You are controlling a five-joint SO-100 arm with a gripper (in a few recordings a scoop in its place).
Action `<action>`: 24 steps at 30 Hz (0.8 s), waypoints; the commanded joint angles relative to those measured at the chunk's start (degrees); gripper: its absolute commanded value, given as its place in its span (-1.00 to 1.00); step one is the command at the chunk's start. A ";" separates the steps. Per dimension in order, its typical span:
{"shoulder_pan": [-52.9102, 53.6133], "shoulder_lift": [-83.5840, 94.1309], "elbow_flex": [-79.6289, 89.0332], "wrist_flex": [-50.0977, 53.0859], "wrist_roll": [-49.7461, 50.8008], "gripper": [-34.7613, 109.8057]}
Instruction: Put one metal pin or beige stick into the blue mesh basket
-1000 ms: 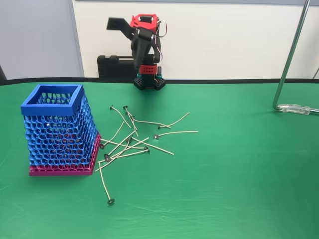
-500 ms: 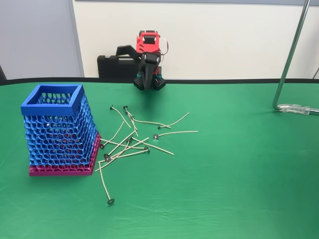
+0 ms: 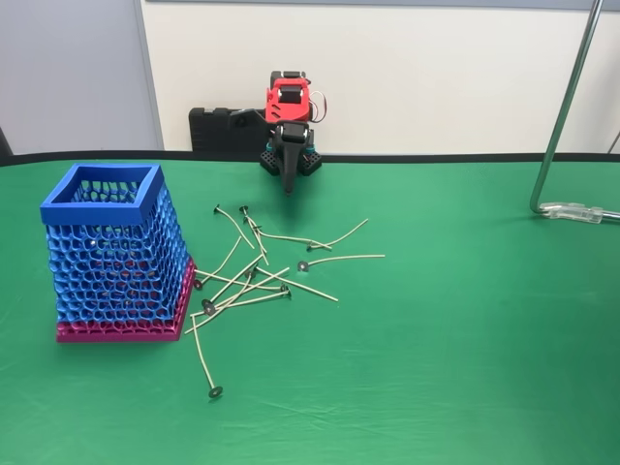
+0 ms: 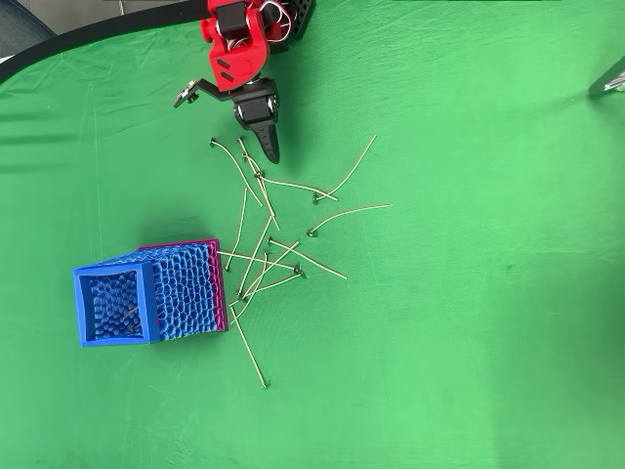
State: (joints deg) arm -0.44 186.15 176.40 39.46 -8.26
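Several thin beige sticks (image 3: 254,267) with small metal discs at one end lie crisscrossed on the green cloth, also seen in the overhead view (image 4: 262,234). The blue mesh basket (image 3: 101,201) on its pink base stands upright at their left (image 4: 110,304). My red and black gripper (image 3: 260,150) points down at the cloth just behind the pile. Its long finger's tip is near the heads of the farthest sticks (image 4: 244,161). The gripper (image 4: 227,125) is open wide, with its other finger swung out to the left, and it holds nothing.
A black case (image 3: 218,126) sits behind the arm's base against the wall. A metal stand (image 3: 562,116) rises at the right, with its foot on the cloth (image 4: 610,78). Bare green cloth spreads to the right and front of the sticks.
The arm has folded down from a raised pose. The gripper swung from up high down to the cloth behind the sticks. The sticks and basket have not moved.
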 commanded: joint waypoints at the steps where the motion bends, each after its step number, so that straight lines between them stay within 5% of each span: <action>1: -0.53 1.58 0.26 1.93 0.70 -0.51; 24: -1.93 4.31 0.26 10.02 1.76 -0.51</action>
State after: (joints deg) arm -2.11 190.02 176.40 49.13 -6.86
